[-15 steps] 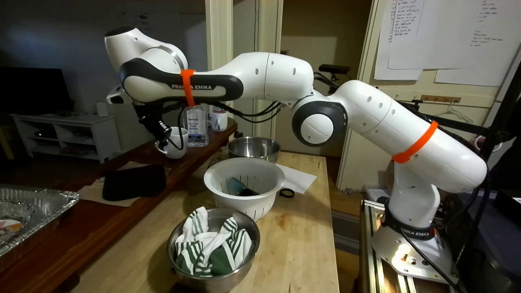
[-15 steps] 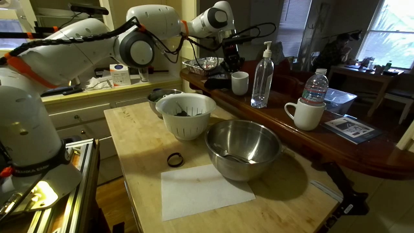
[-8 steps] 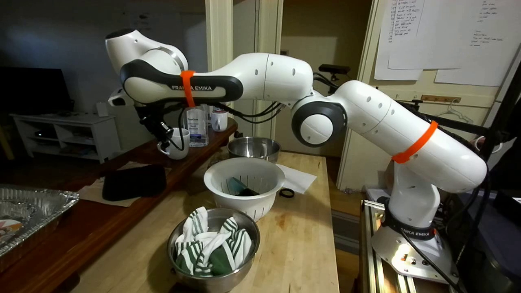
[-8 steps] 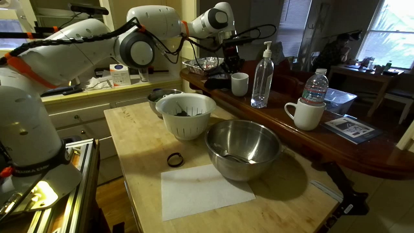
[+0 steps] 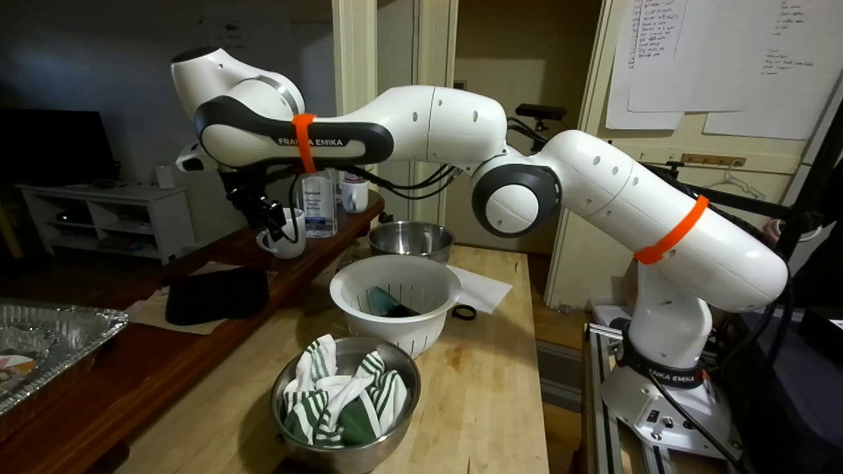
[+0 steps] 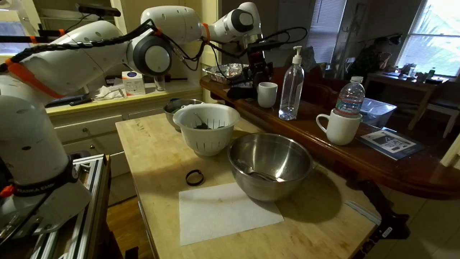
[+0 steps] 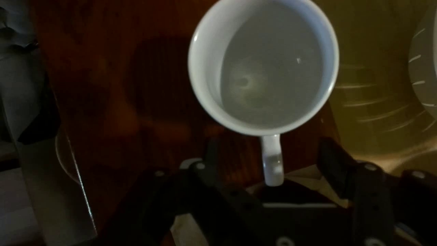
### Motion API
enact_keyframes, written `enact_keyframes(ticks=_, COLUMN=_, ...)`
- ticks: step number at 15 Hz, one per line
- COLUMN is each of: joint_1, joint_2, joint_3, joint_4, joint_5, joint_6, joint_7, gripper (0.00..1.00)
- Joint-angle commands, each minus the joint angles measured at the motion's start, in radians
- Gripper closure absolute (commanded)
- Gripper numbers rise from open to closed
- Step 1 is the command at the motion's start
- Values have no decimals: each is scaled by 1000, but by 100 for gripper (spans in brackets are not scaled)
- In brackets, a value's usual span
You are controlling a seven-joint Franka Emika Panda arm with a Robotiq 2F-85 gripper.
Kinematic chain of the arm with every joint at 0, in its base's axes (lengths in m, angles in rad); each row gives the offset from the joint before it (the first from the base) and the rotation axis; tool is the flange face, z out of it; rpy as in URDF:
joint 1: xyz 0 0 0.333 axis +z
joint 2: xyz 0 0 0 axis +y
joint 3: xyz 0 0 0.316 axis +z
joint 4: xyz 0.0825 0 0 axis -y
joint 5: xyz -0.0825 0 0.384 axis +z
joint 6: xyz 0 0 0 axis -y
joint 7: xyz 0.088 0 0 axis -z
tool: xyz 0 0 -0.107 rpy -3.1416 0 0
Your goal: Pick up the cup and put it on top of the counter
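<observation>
White mug (image 7: 263, 68) upright on the dark-wood bench (image 6: 413, 176), near its edge beside the butcher-block bench (image 5: 487, 401); the claw (image 7: 270, 150) stands spread on either side of the handle (image 7: 273, 165).
The wrist view crops the mug's rim and blurs the claw. An orange strap (image 5: 303, 145) interrupts "FRANKA EMIKA" on the arm (image 5: 464, 122); handwriting on the wall sheets (image 5: 718, 72) is too small to read.

Colander (image 6: 206, 138), mixing bowl (image 6: 271, 187) and drawers (image 6: 104, 127) show this is a kitchen.
</observation>
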Motion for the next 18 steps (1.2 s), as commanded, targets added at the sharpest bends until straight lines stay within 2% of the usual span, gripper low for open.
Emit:
enact_keyframes(ticks=1, joint_1=5, joint_2=-16, joint_3=4, joint_4=8, joint_5=11, joint_6=-33, joint_7=-16, gripper=0)
enact_keyframes(ticks=6, joint_1=41, joint_2=-105, joint_3=-8, joint_4=-19, joint_5=-7, joint_6=-27, joint_7=5, gripper=0)
enact_keyframes(ticks=8, joint_1=59, joint_2=-137, joint_3=-61, joint_4=-9, joint_5=-57, joint_6=-35, joint_7=123, gripper=1)
enact_keyframes(ticks=12, joint_1=42, joint_2=-214, joint_3=-97, joint_4=-9, joint_5=-81, joint_6=-55, joint_7=273, gripper=0)
enact_keyframes(ticks=17, joint_1=41, joint_2=-303, joint_3=-138, joint_4=-6, joint_5=-134, joint_6=-135, joint_7=473, gripper=0)
enact_keyframes(ticks=18, joint_1=30, joint_2=-290, joint_3=-110, joint_4=-21, joint_5=-124, joint_6=-88, joint_7=408, gripper=0)
